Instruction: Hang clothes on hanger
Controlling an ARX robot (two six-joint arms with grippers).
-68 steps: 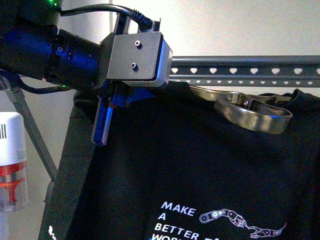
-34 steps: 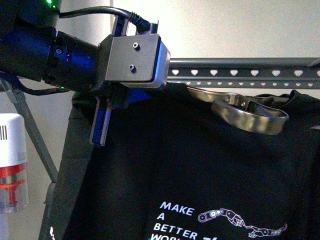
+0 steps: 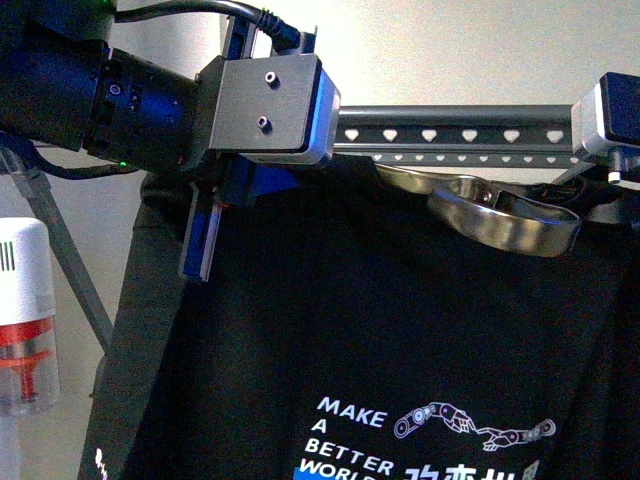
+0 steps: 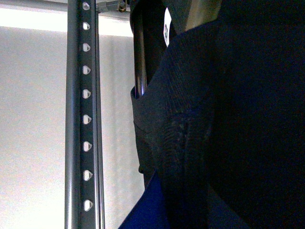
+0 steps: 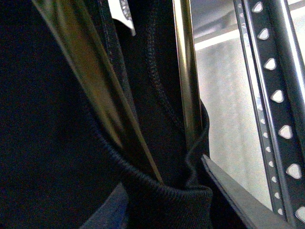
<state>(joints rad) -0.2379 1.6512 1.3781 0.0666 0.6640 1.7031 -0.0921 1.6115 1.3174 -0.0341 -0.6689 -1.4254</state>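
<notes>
white canister, red insert (image 3: pixel 25 330) | left edge | shiny curved metal loop (image 3: pixel 500 215) | right of centre | pale wall (image 3: pixel 450 50) behind

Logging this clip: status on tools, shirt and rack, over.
Left tool at shoulder of black T-shirt, grip unclear; right tool by rail, same. Shirt spread just under rail, metal loop in collar. Nothing seen blocking.

Left arm (image 3: pixel 100 95) raised high, its gripper (image 3: pixel 200 240) pointing down; right arm (image 3: pixel 608 125) at right edge

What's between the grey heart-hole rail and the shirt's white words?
Front view: a shiny curved metal loop, then the plain cloth of the black T-shirt.
</notes>
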